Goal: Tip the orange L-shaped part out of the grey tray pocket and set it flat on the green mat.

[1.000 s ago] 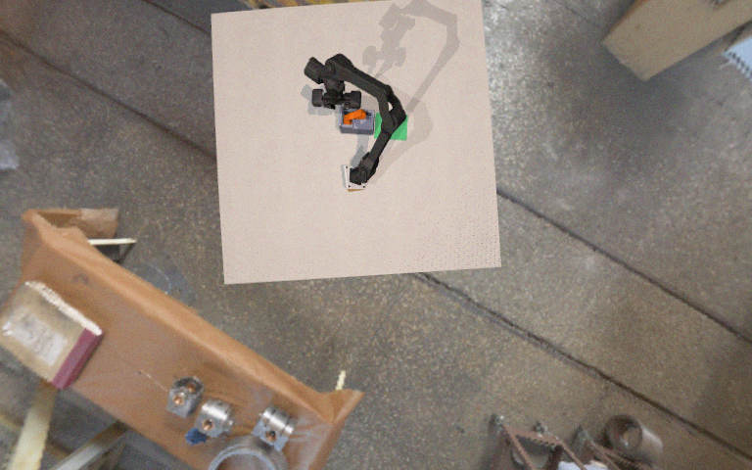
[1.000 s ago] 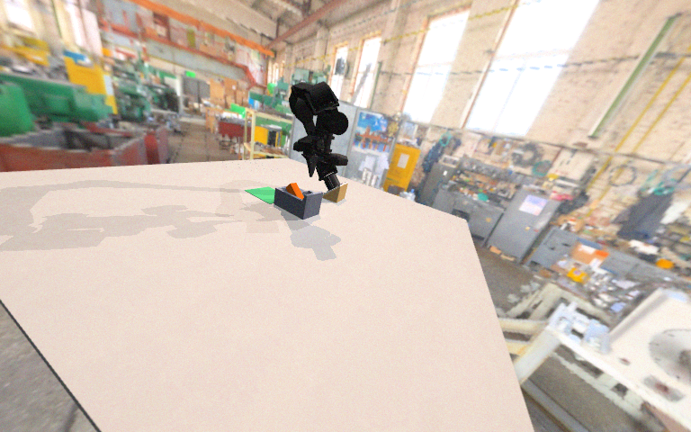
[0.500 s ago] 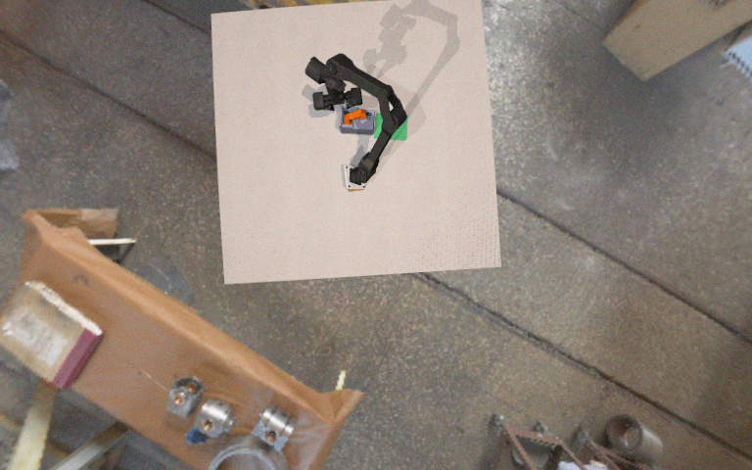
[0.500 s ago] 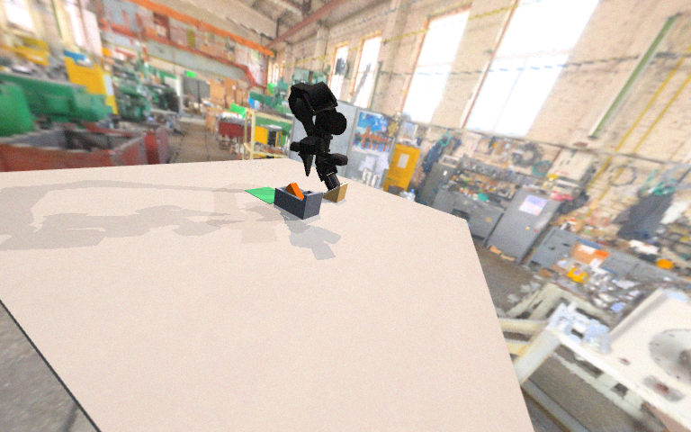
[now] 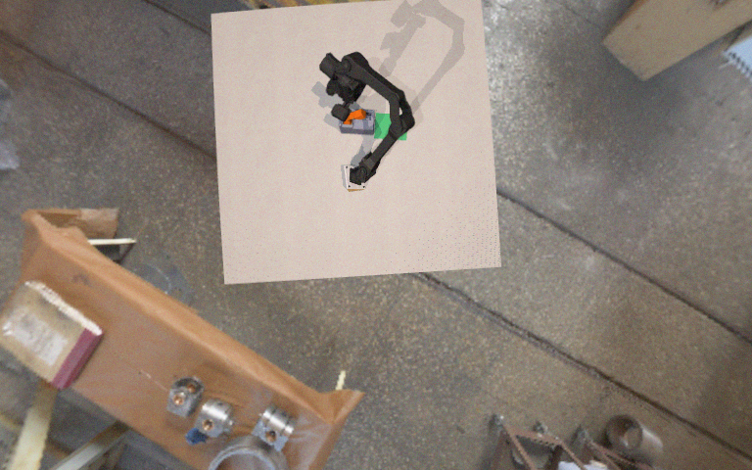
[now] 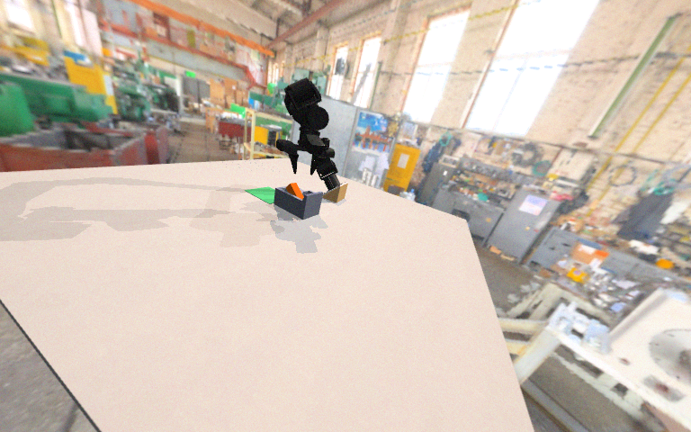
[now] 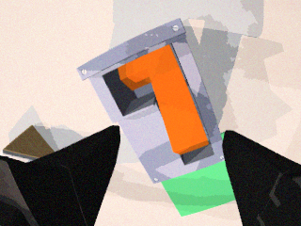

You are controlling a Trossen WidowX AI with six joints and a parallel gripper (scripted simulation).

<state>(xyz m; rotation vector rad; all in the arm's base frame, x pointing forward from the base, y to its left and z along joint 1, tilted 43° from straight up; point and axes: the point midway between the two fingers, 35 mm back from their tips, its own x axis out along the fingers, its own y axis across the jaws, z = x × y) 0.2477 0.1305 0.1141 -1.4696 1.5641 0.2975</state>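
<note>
The orange L-shaped part (image 5: 355,115) (image 6: 293,190) (image 7: 176,104) is tilted in the grey tray (image 5: 357,131) (image 6: 290,204) (image 7: 141,137). Its L-shaped end sits down in the pocket, and its straight end, on the side of the green mat (image 5: 382,126) (image 6: 260,193) (image 7: 198,188), stands up above the tray, with dark pocket showing beside it in the wrist view. My gripper (image 6: 303,172) (image 7: 172,136) is open and empty, above the tray. In the wrist view its fingertips stand wide apart on either side of the part's straight arm, not touching it.
The mat lies flat against the tray's end, partly under my arm in the top view. My arm's base plate (image 5: 346,177) stands on the table (image 5: 277,221) (image 6: 255,305) in front of the tray; its brown side (image 6: 338,193) (image 7: 30,141) shows in the other views.
</note>
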